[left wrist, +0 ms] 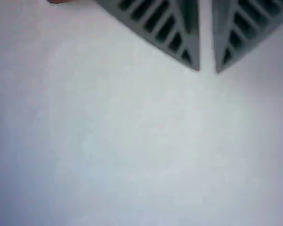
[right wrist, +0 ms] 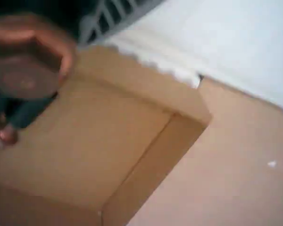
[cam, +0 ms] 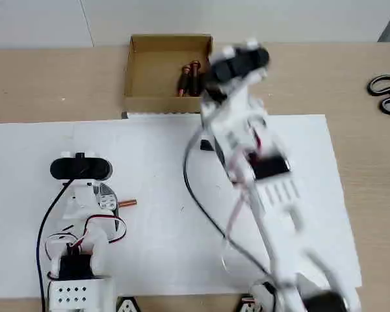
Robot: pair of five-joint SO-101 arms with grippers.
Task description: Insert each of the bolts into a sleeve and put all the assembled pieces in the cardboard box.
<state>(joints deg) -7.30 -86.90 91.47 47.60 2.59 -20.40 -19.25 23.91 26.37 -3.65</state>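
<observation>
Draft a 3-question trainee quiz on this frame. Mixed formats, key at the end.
1. True or false: the cardboard box already has copper pieces lying in it.
2. Multiple choice: the right pincer, over the box, grips A) a pair of scissors, B) a hex-headed copper piece, C) nothing.
3. Fill in: a loose copper part lies on the white sheet next to the ____ pincer.

Key: 1 true; 2 B; 3 left.
</observation>
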